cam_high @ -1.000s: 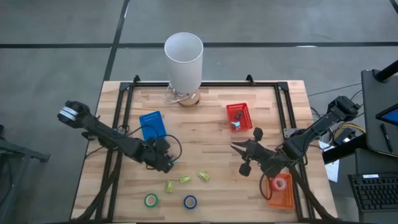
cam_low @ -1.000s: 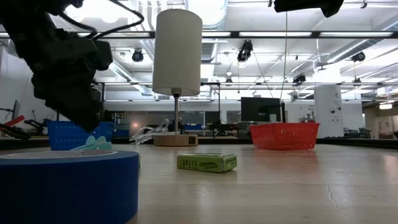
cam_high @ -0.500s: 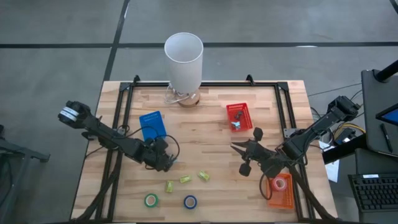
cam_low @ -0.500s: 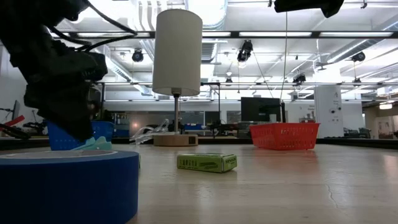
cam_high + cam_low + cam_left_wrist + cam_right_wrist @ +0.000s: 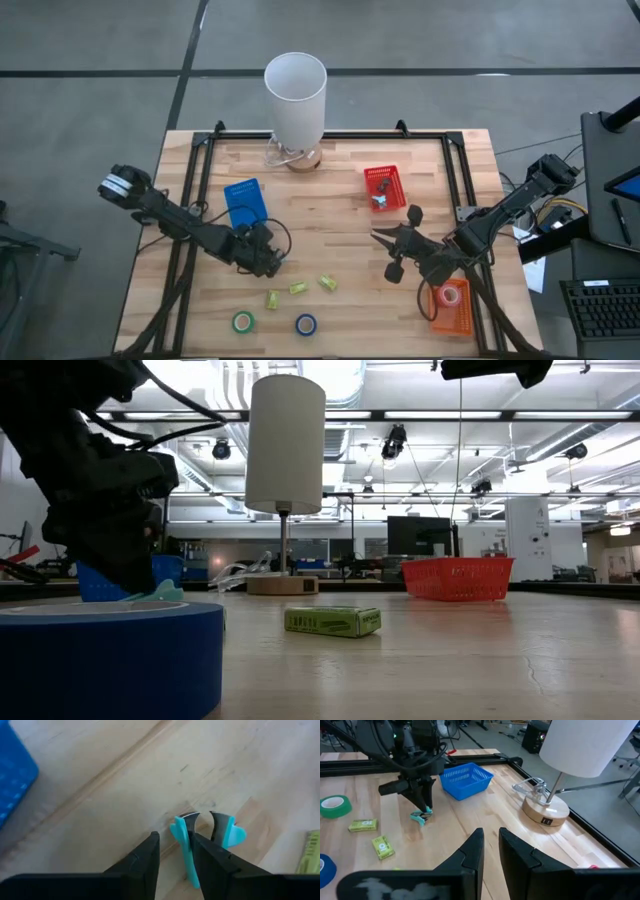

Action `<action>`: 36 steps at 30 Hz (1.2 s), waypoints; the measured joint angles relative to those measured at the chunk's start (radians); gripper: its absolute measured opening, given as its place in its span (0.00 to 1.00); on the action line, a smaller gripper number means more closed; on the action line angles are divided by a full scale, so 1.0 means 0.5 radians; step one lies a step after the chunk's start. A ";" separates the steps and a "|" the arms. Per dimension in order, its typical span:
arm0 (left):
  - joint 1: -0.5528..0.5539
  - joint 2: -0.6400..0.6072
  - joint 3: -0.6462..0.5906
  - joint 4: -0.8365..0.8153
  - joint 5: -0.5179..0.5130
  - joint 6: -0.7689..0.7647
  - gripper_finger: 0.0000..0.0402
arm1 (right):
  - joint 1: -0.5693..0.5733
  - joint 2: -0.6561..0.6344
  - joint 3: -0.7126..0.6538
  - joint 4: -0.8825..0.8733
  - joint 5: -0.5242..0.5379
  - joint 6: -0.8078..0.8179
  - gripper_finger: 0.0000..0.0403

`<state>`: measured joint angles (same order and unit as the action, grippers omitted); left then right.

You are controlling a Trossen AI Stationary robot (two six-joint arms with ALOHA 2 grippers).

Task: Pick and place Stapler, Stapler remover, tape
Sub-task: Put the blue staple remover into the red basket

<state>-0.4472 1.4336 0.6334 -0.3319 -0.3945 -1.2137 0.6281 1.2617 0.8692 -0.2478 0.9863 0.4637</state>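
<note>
I am holding the left claw low over the counter, left of centre in the high view, with its two dark fingers parted around one teal wing of the staple remover. In the left wrist view the fingers are straddling that wing, but I cannot say for sure whether they are pinching it yet or only bracketing it. The remover is lying on the wood just below the blue basket, and in the right wrist view it is showing as a small teal shape under the left claw's tip.

The right claw is waiting right of centre in the high view, its fingers standing slightly apart with nothing between them, well clear of the work.

Judging progress from how things are lying: one pink tape roll is already sitting in the orange basket at the lower right, and something small and grey is resting in the red basket near the upper middle, possibly the stapler, though it is too small for me to tell. The green tape and blue tape are lying loose near the bottom edge of the counter, with three yellow-green blocks scattered just above them. I am counting only three rolls in view.

So I am reading this as partway through: the remover is being picked now, and at least two tapes are waiting.
</note>
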 joint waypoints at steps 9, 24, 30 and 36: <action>0.000 0.005 0.001 0.040 -0.025 0.022 0.08 | 0.000 0.000 0.000 0.000 0.000 0.000 0.13; 0.001 0.006 0.000 0.701 -0.384 0.476 0.01 | -0.002 0.001 -0.008 -0.001 0.001 0.000 0.13; 0.001 0.006 0.000 1.399 -0.505 0.942 0.00 | -0.002 0.002 -0.016 0.000 0.000 -0.003 0.13; 0.014 0.006 0.000 2.086 -0.540 1.465 0.00 | -0.019 0.002 -0.022 0.229 -0.379 -0.142 0.13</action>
<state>-0.4402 1.4368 0.6334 0.7109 -0.6647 -0.4811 0.6185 1.2625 0.8584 -0.1332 0.7967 0.3926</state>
